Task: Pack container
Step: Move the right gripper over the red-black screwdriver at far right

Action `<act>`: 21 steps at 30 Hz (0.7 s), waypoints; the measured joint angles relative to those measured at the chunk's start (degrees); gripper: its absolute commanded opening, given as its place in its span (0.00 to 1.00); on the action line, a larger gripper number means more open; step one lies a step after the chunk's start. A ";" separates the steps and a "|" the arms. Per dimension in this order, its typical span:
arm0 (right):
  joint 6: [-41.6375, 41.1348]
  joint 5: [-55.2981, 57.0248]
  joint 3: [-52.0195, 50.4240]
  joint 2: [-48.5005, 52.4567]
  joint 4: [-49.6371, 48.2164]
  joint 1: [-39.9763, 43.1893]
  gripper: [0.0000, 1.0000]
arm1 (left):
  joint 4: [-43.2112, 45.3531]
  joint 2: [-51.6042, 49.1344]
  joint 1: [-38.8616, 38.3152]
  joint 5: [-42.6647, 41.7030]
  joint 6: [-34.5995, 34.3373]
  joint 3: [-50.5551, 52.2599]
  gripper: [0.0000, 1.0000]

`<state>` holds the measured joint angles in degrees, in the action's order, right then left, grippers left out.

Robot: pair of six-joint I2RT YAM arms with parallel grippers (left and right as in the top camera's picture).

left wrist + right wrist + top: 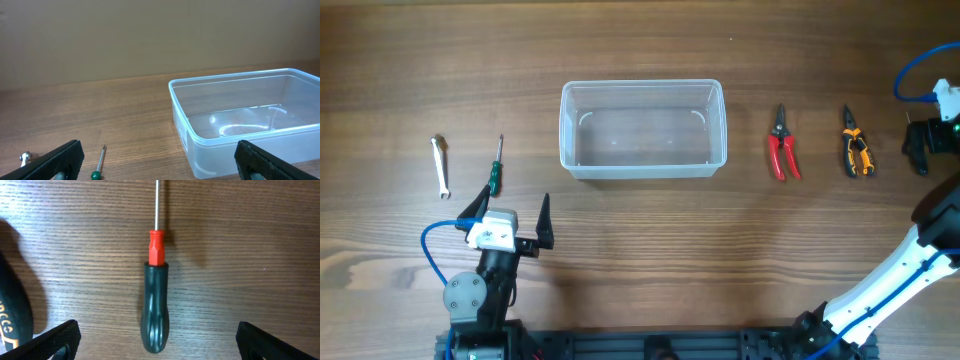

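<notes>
The container, a clear plastic tub, stands empty at the table's middle. In the left wrist view its near wall is ahead and to the right. My left gripper hovers open near the front left, between the tub and a green-handled screwdriver that lies well left of centre. My right gripper is open at the far right. In the right wrist view its jaws straddle, without touching, a screwdriver with a dark green handle and red collar, lying on the wood.
A small silver wrench lies left of the green screwdriver. Red-handled pliers and orange-and-black pliers lie right of the tub. The black pliers handle shows at the left edge of the right wrist view.
</notes>
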<state>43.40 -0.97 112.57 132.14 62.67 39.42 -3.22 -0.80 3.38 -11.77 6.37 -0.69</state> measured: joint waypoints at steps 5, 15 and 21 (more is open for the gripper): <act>-0.28 0.00 0.00 0.09 -0.61 0.00 1.00 | -0.02 0.00 0.00 0.00 0.00 0.00 1.00; -1.66 2.58 0.00 2.78 -1.18 -0.68 1.00 | 0.00 0.00 0.00 0.00 0.00 0.00 1.00; -2.19 2.97 0.00 2.78 -1.46 -1.42 1.00 | -0.02 0.00 0.00 0.00 0.00 0.00 1.00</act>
<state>41.21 2.00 112.57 134.91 61.21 38.00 -3.25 -0.80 3.38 -11.77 6.37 -0.69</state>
